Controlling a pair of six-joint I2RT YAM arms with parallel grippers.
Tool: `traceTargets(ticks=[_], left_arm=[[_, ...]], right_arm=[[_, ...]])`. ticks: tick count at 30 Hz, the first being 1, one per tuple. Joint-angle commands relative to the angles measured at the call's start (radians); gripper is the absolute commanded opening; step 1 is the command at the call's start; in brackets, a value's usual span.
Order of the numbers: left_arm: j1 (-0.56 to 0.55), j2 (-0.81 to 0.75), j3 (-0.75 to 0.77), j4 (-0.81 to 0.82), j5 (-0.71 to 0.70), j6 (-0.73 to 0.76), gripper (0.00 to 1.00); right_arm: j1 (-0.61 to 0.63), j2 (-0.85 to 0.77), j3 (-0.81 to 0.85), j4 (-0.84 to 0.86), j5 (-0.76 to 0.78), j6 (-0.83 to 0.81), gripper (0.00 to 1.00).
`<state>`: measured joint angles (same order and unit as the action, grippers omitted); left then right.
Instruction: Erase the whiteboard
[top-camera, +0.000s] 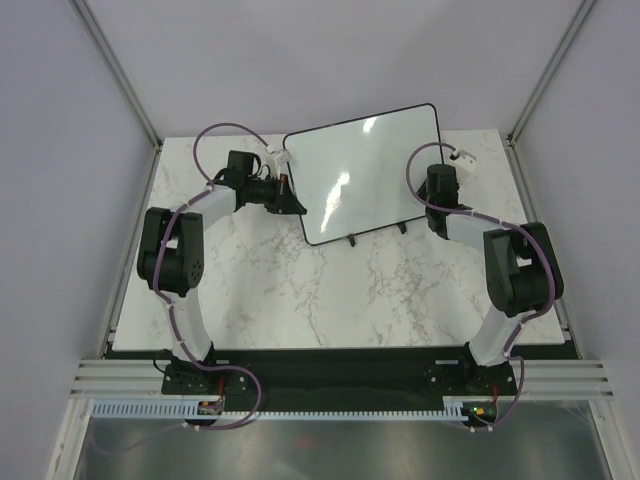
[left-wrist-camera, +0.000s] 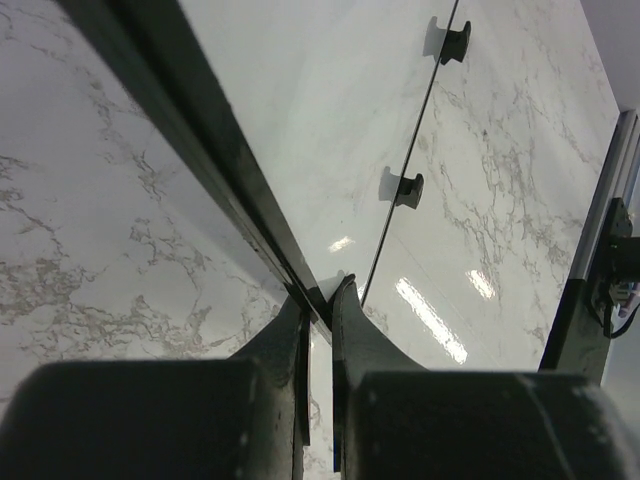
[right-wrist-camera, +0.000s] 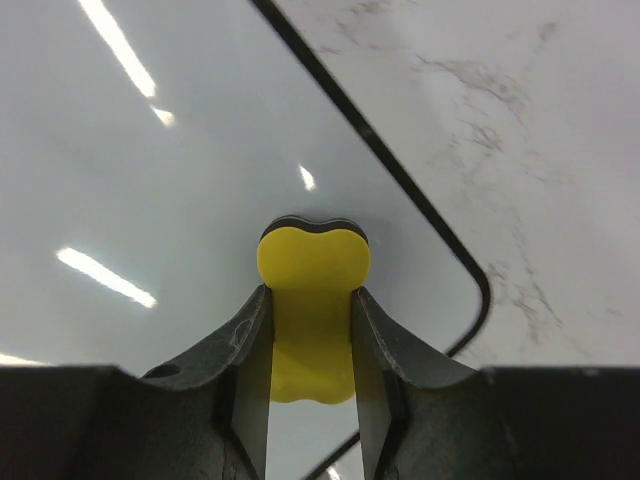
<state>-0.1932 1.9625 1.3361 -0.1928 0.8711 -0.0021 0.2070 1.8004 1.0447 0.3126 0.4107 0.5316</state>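
Observation:
A black-framed whiteboard (top-camera: 360, 170) lies at the back middle of the marble table; its surface looks blank. My left gripper (top-camera: 296, 205) is shut on the board's left edge, with the black frame (left-wrist-camera: 215, 165) pinched between its fingers (left-wrist-camera: 318, 305). My right gripper (top-camera: 433, 207) is at the board's near right corner, shut on a yellow eraser (right-wrist-camera: 312, 300) with a dark pad, held against the white surface (right-wrist-camera: 150, 180). The board's rounded corner (right-wrist-camera: 470, 280) is just right of the eraser.
Two small black feet (top-camera: 353, 238) stick out at the board's near edge; they also show in the left wrist view (left-wrist-camera: 408, 187). The marble table (top-camera: 330, 290) stretches in front of the board. Metal frame posts stand at both back corners.

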Motion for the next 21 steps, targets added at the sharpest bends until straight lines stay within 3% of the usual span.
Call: traceTargets(ticks=[1, 7, 14, 21], left_arm=[[-0.003, -0.014, 0.023, 0.027, -0.162, 0.162, 0.02], [-0.002, -0.010, 0.031, 0.026, -0.161, 0.163, 0.02], [-0.002, -0.010, 0.031, 0.026, -0.162, 0.162, 0.02], [-0.002, -0.007, 0.034, 0.026, -0.164, 0.160, 0.02]], right_arm=[[-0.034, -0.026, -0.104, -0.014, 0.034, 0.048, 0.00], [-0.031, -0.001, -0.057, -0.046, -0.013, 0.051, 0.00], [0.080, 0.013, 0.092, -0.078, 0.022, 0.024, 0.00], [0.207, 0.054, 0.020, -0.019, 0.030, 0.148, 0.00]])
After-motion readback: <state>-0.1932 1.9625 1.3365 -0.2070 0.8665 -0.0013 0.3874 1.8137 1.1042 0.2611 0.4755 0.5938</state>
